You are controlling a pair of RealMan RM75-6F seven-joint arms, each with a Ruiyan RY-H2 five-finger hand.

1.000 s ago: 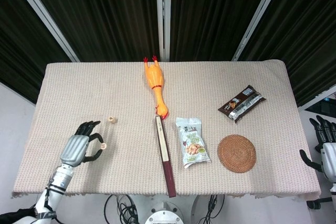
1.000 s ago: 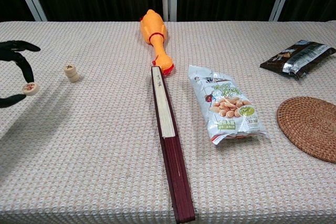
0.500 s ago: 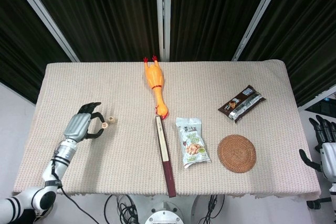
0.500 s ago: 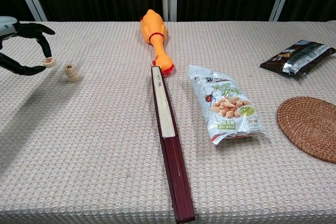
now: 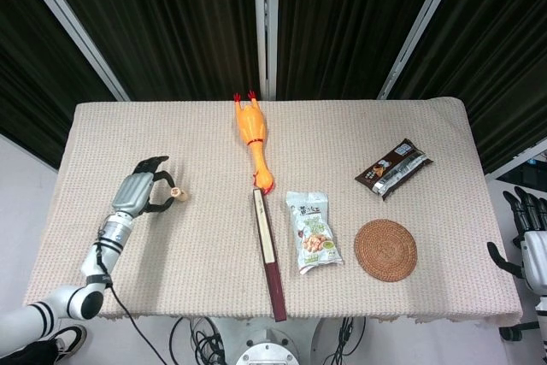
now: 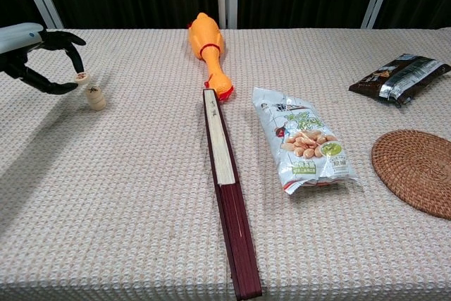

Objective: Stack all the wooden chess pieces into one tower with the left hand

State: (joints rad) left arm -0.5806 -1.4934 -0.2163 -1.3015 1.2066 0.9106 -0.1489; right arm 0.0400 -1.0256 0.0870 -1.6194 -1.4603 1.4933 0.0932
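At the table's left side, our left hand (image 6: 39,58) pinches 1 wooden chess piece (image 6: 81,77) between thumb and fingertip, the other fingers stretched out, clear of it. We see that piece hovering just beside and slightly above the small stack of pieces (image 6: 94,97) standing on the cloth (image 6: 141,195). Moving outward, a rubber chicken (image 5: 253,138) lies lengthwise near the middle, its beak almost touching a folded fan (image 5: 267,252). Beyond that sit a snack bag (image 5: 313,232), a round woven coaster (image 5: 385,250) and a dark wrapper (image 5: 393,167). Our right hand (image 5: 523,237) hangs off the table's right edge, fingers apart, holding nothing.
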